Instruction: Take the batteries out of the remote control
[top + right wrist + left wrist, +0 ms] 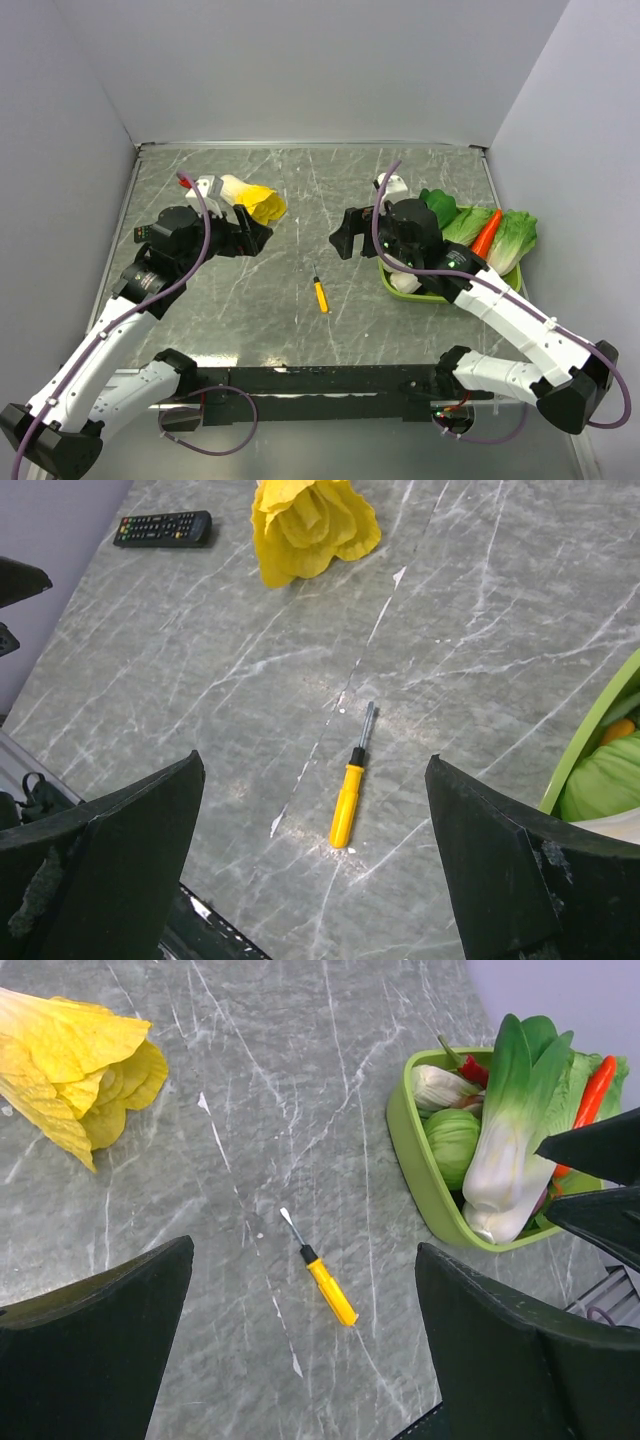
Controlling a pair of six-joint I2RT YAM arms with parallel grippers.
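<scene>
Task not begun, by appearance. Remote control lay button-side up on worktop near left wall, beside left arm, not gripped. Battery cover not visible. Batteries not seen anywhere, presumed inside. Left claw spread, empty. Right claw spread, empty. Yellow-handled screwdriver lay between arms, not held. Remaining: reach remote, turn over, open cover, extract both batteries.

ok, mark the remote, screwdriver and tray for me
remote [162, 528], right wrist view, middle of button face.
screwdriver [346, 802], right wrist view, yellow handle.
tray [412, 1165], left wrist view, left wall.
</scene>
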